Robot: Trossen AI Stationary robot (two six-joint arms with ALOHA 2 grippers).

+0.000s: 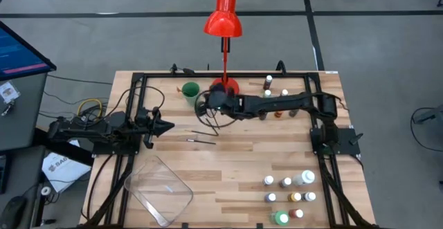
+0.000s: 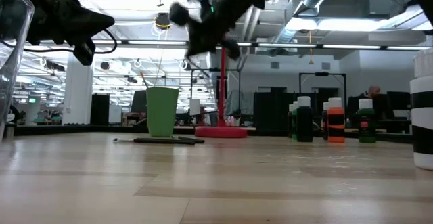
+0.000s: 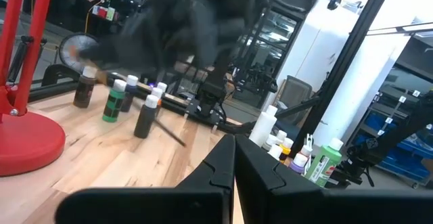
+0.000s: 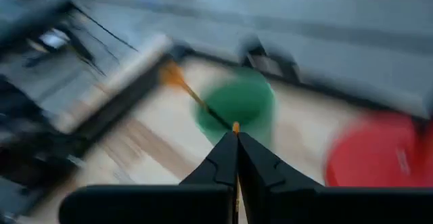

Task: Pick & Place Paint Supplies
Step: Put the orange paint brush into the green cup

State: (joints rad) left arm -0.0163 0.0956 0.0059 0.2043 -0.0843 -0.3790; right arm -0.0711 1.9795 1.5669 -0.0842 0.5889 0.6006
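Note:
My right gripper (image 4: 235, 137) hangs above the table's far middle (image 1: 206, 106), next to the green cup (image 1: 190, 90), and is shut on a thin dark brush (image 4: 203, 103) with an orange end (image 4: 173, 75). Two more thin brushes (image 1: 203, 137) lie flat on the wood in front of the cup, also seen in the low view (image 2: 162, 141). Small white-capped paint bottles stand at the far right (image 1: 275, 94) and, in a cluster, at the near right (image 1: 289, 191). My left gripper (image 1: 168, 126) waits shut at the table's left, holding nothing. My right gripper pinches the brush's thin shaft (image 4: 226, 122) between its two fingertips. The brush runs on forward past the fingertips, with its orange end toward the green cup. The brush is lifted clear of the table, and the gripper slants slightly downward.
A red desk lamp stands on its round base (image 1: 225, 87) right beside the cup and my right gripper. A clear plastic tray (image 1: 158, 187) sits at the near left. Black frame rails (image 1: 131, 111) border the table's left and right sides.

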